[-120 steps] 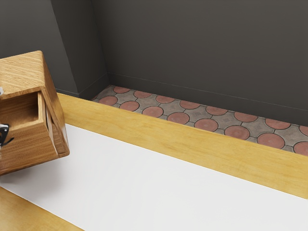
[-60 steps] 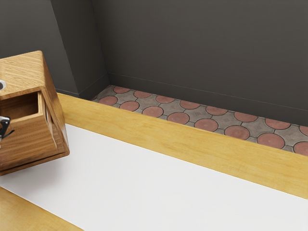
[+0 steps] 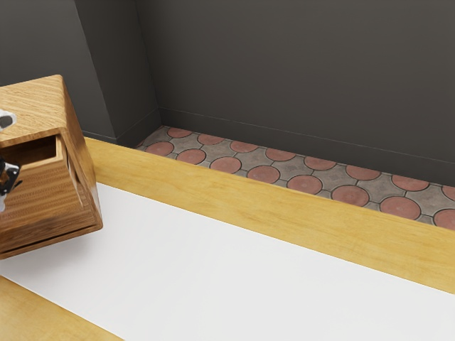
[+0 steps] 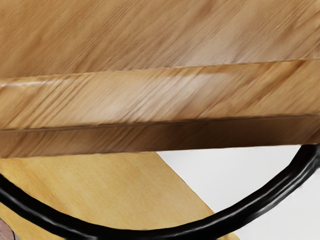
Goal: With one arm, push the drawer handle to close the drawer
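Your desk crosses the exterior view's lower part; the cabinet stands at that view's left edge; its drawer is partly open; your jaws are by it; I can't tell their opening or hold

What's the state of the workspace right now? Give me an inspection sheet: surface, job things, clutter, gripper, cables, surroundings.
Surface: wooden table with a white runner laid along it.
Job's things: wooden cabinet on the table, cut off by the exterior view's left edge; its drawer is partly open.
Clutter: nothing seen.
Gripper: black gripper at the drawer front; contact cannot be told.
Cables: none certain; a black curved bar in the wrist view may be the drawer's handle.
Surroundings: dark grey walls; floor with round reddish tiles.
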Controlling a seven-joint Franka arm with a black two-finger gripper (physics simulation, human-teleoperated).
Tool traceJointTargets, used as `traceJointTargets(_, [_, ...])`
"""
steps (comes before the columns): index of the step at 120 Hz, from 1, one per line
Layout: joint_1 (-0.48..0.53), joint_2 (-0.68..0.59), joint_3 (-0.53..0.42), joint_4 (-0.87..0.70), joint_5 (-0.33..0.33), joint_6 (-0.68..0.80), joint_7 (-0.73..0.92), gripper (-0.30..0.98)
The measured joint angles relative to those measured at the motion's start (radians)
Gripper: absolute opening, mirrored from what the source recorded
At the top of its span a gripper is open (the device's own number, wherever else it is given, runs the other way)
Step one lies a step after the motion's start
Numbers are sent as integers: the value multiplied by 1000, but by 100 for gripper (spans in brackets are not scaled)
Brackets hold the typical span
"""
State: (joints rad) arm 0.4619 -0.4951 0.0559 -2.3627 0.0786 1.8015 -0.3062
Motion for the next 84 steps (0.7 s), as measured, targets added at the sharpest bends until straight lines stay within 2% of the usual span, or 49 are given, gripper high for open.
traceJointTargets(45, [-50, 51, 106, 55, 31, 16, 9, -10])
traceJointTargets(84, [-75, 142, 116, 132, 35, 29, 20, -10])
